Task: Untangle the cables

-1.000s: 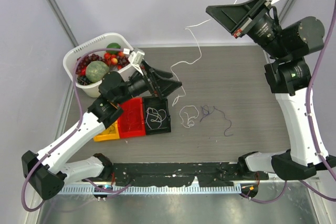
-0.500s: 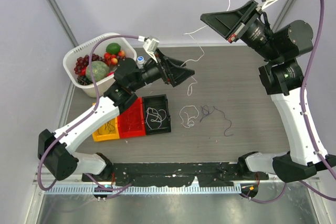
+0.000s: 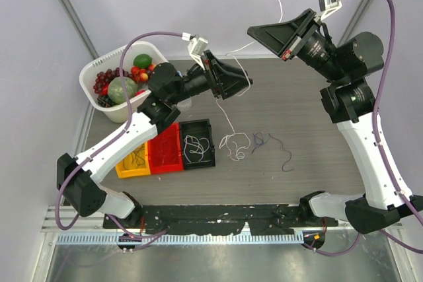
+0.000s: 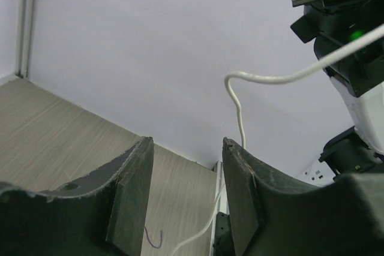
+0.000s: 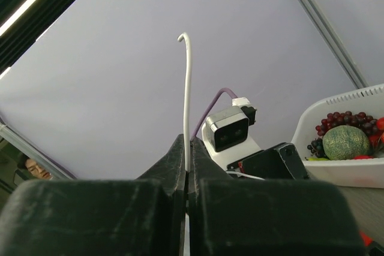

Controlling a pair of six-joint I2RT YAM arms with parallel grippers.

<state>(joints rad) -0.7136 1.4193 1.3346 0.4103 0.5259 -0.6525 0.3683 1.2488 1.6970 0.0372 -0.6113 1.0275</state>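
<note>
My right gripper (image 3: 252, 32) is raised high at the back, shut on a white cable (image 3: 229, 114). The cable's free end (image 5: 186, 76) sticks up past the pinched jaws (image 5: 188, 142). From there it slopes down to my left gripper (image 3: 239, 84), also lifted, then hangs in the air in front of the loops of another white cable (image 3: 235, 146) on the table. In the left wrist view the jaws (image 4: 187, 143) stand apart, and the white cable (image 4: 239, 109) passes the right finger (image 4: 243, 196) and shows again lower in the gap. A dark purple cable (image 3: 272, 143) lies beside the loops.
A black bin (image 3: 210, 160) holding a coiled white cable sits at centre left, with a red bin (image 3: 165, 151) and a yellow bin (image 3: 135, 161) beside it. A white basket (image 3: 92, 70) of fruit stands at the back left.
My left arm has swung up and to the right to the hanging white cable, and its jaws have narrowed. The right gripper has drifted left with the cable.
</note>
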